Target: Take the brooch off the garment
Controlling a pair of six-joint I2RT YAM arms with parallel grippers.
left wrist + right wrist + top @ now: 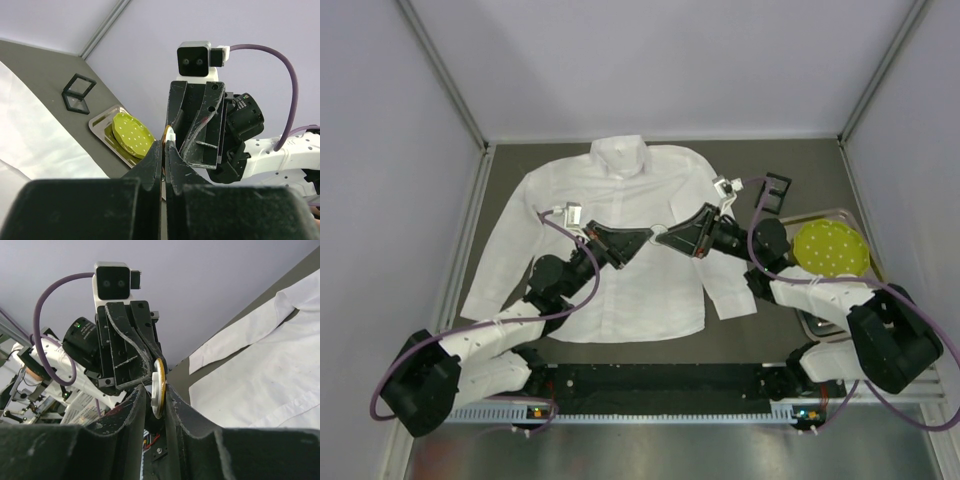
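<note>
1. The garment (630,300) is laid flat, collar to the far side, over most of the dark table (790,165). Its front lies directly beneath the point where the two arms meet.
2. A tray (98,123) bearing a yellow-green dotted plate (830,248) is set off the shirt's left sleeve, with a small black square box (775,192) just beyond it. Both are well apart from the meeting point.
3. The left gripper (165,146) is closed, its fingertips pressed together on what appears to be the edge of the brooch.
4. The right gripper (155,392) is set tip to tip against it from the opposite side. Its jaws are narrowly parted around the disc — whether the pads already press cannot be told.
5. The brooch (159,385) is seen edge-on between the right fingers, raised above the cloth, with its flat faces turned toward those fingers. Neither arm is judged nearer — both are at it.
6. Whether the pin is yet free of the fabric cannot be told. Open room is offered upward and toward the tray side, so a straight withdrawal along the grippers' shared line is judged the clearest.
</note>
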